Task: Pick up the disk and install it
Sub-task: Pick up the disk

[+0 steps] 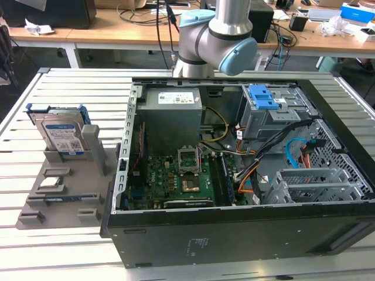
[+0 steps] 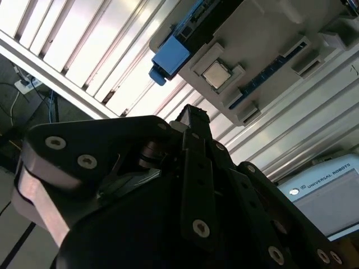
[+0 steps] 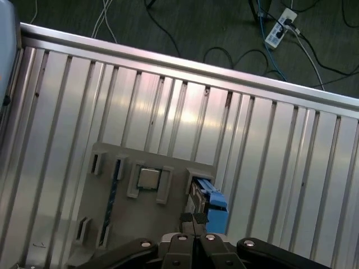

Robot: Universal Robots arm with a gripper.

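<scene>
We see a slatted aluminium table (image 1: 58,257) in a workshop, with cluttered desks (image 1: 117,29) along the back and cables on the dark floor (image 3: 168,28). An open computer case (image 1: 234,234) lies on the table with its motherboard (image 1: 181,175) exposed, and a blue latch (image 1: 262,96) sits on a grey metal bay at the case's far side. On the exterior view's left, just beside the case, rests a grey holder (image 1: 70,193). The disk (image 1: 61,132) stands upright on edge in a slot at the holder's far end, its white-and-blue label facing us and its blue bracket around it. A small square processor chip (image 1: 51,182) lies flat in a recess of the holder, nearer to us than the disk. The arm (image 1: 217,41) rises behind the case. In the first wrist view, we look down past the gripper (image 3: 194,219) onto the holder, and the disk's blue bracket end (image 3: 212,204) lies just beside the fingertips. The jaws are pressed together and hold nothing.
</scene>
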